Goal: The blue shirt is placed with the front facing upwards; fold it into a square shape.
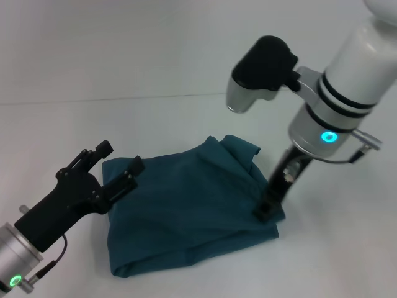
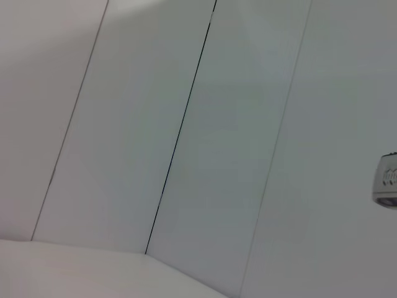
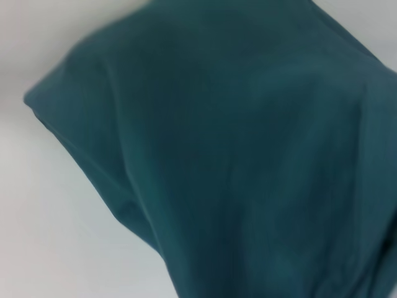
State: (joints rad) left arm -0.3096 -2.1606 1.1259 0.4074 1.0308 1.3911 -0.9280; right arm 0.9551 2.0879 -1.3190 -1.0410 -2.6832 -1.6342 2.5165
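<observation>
While blue shirt (image 1: 192, 208) lies folded at centre frame on white table (image 1: 124, 68), left gripper (image 1: 121, 167), fingers spread, hovers at its left edge; right gripper (image 1: 268, 208) hovers above right edge, finger state unclear.

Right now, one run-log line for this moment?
blue shirt: folded, roughly square | left gripper: open at shirt's left edge | right gripper: above right edge

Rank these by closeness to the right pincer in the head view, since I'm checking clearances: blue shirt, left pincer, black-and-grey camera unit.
1. blue shirt, under the right pincer, at its right edge.
2. black-and-grey camera unit, above it.
3. left pincer, across the shirt, at its left edge.
</observation>
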